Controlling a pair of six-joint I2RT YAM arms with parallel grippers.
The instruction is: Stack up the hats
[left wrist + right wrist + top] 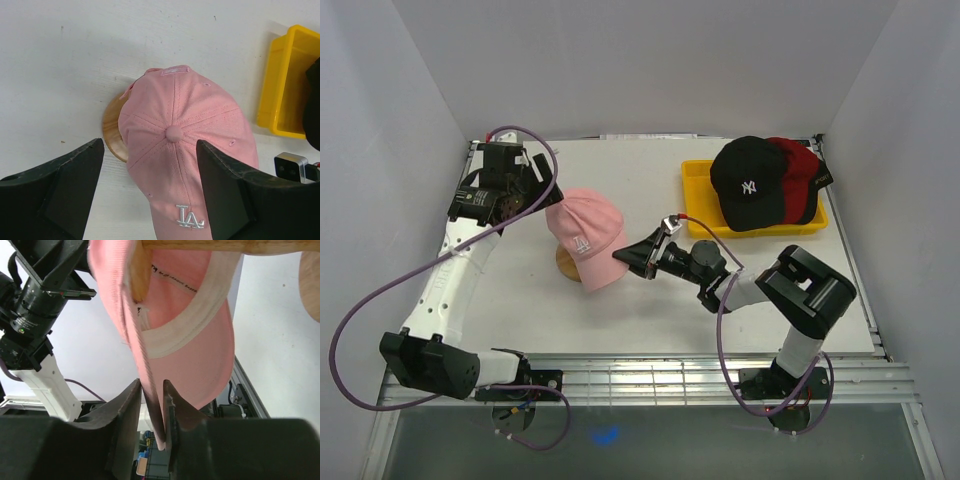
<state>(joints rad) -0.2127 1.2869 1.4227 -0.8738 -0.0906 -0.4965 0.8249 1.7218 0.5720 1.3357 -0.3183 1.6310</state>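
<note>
A pink hat [588, 235] with a white LA logo sits on a round wooden stand [565, 262], brim toward the near side. My left gripper [545, 190] hovers open over its crown [185, 150], one finger on each side, touching nothing. My right gripper [625, 257] reaches in from the right at the brim. In the right wrist view the brim's edge [155, 405] lies between the slightly parted jaws [151, 390], with a thin gap on the left side. A black hat with an NY logo [750, 183] lies over a red hat [798, 165] in the yellow tray [700, 185].
The yellow tray stands at the back right, its near-left corner [285, 85] about a hand's width from the pink hat. White walls enclose the table on three sides. A slatted metal edge [650, 375] runs along the near side by the arm bases.
</note>
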